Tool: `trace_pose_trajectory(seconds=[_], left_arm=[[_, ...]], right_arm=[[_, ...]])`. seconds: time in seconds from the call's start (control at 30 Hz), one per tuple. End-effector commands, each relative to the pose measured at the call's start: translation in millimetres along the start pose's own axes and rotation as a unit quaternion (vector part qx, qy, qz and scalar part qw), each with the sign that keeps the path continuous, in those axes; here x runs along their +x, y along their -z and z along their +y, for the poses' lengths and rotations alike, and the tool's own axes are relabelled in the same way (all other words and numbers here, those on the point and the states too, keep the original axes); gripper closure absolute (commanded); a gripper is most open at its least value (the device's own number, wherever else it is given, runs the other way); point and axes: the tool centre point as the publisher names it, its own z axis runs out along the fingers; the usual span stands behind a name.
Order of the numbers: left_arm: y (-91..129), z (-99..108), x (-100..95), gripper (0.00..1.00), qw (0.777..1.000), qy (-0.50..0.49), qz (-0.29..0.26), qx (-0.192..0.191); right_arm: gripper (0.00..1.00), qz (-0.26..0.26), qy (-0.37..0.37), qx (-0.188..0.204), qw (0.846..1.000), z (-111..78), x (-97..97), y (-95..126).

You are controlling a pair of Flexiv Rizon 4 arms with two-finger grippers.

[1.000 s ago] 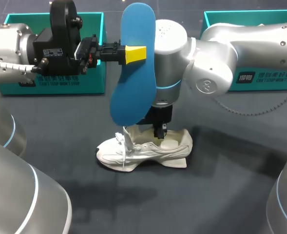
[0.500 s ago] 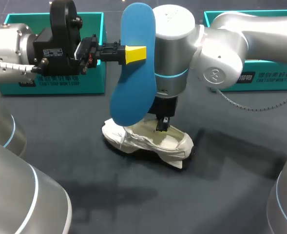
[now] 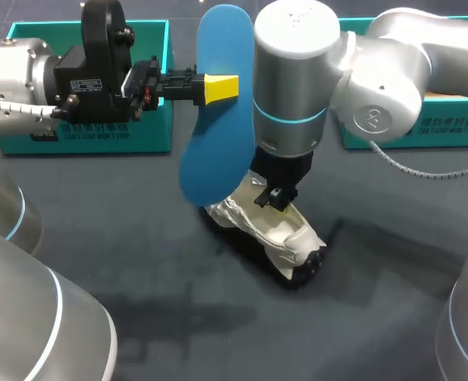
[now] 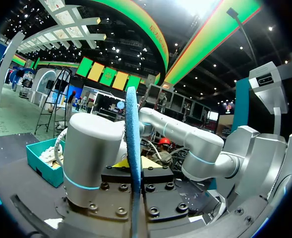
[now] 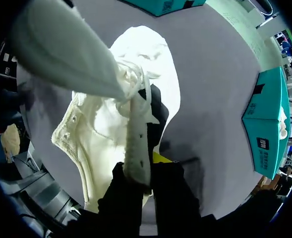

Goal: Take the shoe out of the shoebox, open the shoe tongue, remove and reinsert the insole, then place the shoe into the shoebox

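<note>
Dark grey table [image 3: 138, 270], my left gripper [image 3: 220, 87] clamped on an upright blue insole [image 3: 218, 151], my right gripper [image 3: 274, 198] pinching the white shoe [image 3: 281, 232] (tilted, mid-table), teal shoebox [image 3: 150, 131] far left.

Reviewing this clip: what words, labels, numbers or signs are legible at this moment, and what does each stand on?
None is clear enough to quote.
Left shoebox, front wall: white print, blurred.
Right shoebox, front wall: white print, blurred.
Left gripper, body: white sticker, too small.
Right arm, joint: round emblem, no legible letters.
Shoe and insole: no print seen.
</note>
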Motion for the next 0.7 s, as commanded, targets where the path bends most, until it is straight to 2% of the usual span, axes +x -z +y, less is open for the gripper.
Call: trace_pose_trajectory(seconds=[0.03, 0.27, 0.43, 0.5, 0.7], left_arm=[[-2.5, -0.5, -1.4, 1.0, 1.0, 0.0, 0.001, 0.0], [-2.5, -0.5, -1.4, 1.0, 1.0, 0.0, 0.001, 0.0], [-2.5, -0.5, -1.4, 1.0, 1.0, 0.0, 0.001, 0.0], [-2.5, -0.5, -1.4, 1.0, 1.0, 0.0, 0.001, 0.0], [-2.5, -0.5, -1.4, 1.0, 1.0, 0.0, 0.001, 0.0]], right_arm=[[1.0, -0.002, 0.0, 0.003, 1.0, 3.3, 2.3, 0.3], [1.0, -0.002, 0.0, 0.003, 1.0, 3.3, 2.3, 0.3], [1.0, 0.023, -0.109, -0.025, 0.993, -5.1, 1.2, -6.4], [1.0, 0.042, -0.15, -0.046, 0.987, -9.8, 3.8, -5.8], [1.0, 0.04, -0.245, -0.079, 0.966, -27.1, 11.5, 0.5]])
